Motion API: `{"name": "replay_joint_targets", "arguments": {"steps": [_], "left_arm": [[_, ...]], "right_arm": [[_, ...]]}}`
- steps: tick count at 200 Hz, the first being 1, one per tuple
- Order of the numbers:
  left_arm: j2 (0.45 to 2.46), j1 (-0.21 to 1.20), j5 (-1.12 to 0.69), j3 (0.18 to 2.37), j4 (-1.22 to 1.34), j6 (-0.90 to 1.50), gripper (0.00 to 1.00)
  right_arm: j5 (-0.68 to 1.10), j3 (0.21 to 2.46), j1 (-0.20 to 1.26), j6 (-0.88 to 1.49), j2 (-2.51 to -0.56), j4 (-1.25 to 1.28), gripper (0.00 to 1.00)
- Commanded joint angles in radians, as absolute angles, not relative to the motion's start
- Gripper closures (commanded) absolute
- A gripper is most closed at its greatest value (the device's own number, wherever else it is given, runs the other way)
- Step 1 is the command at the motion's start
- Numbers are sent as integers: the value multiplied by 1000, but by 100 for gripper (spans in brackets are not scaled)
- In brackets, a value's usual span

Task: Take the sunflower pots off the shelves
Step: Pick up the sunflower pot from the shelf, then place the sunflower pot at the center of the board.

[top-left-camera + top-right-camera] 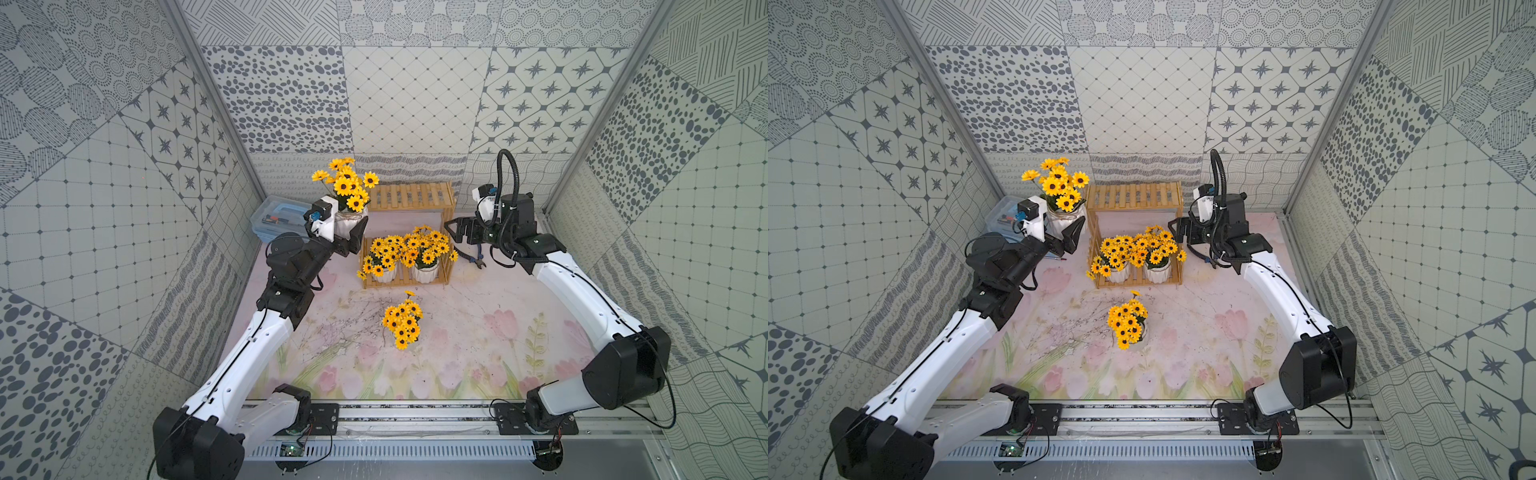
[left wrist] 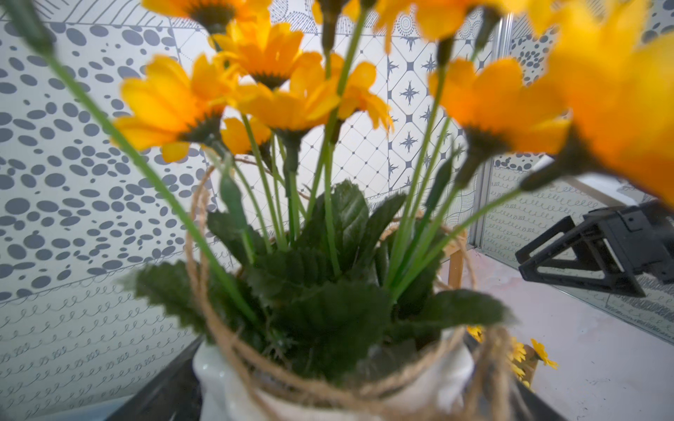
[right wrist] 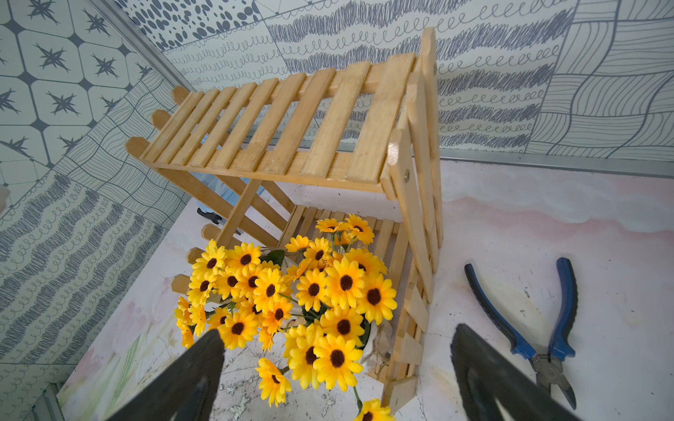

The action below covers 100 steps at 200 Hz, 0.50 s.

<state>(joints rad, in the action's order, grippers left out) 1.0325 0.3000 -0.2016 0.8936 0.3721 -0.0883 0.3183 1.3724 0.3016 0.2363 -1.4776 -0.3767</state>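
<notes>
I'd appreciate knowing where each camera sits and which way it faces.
Top views: high above the arms' bases, looking down toward the back wall at the shelves; left arm and right arm show whole.
Left wrist: behind the left end effector, looking past the held sunflower pot; its dark fingers edge the frame.
Right wrist: above the open right end effector, facing the shelves and lower-tier pots; its fingers show.
Shared: right wrist and both top views show the shelves.

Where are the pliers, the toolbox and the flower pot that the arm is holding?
pliers point(image 3: 567, 299): right wrist view, on a blue handle.
toolbox point(image 1: 270, 216): in a top view, on its clear lid.
held sunflower pot point(image 1: 347, 226): in a top view, on its white side.
</notes>
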Motion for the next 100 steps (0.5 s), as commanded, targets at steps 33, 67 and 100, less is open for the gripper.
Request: {"name": "replay_joint_targets", "arguments": {"steps": [33,67,100], "left_arm": [[851,303,65,681,494,-93,100],[810,303,97,597,504,-76,100],[788,303,182,500,557,-66,100]], "right_arm": [[354,1358,301,245,-1437,-334,2],[360,1357,301,241,-1440,-345,2],[359,1364,301,231,-1450,-359,2]]}}
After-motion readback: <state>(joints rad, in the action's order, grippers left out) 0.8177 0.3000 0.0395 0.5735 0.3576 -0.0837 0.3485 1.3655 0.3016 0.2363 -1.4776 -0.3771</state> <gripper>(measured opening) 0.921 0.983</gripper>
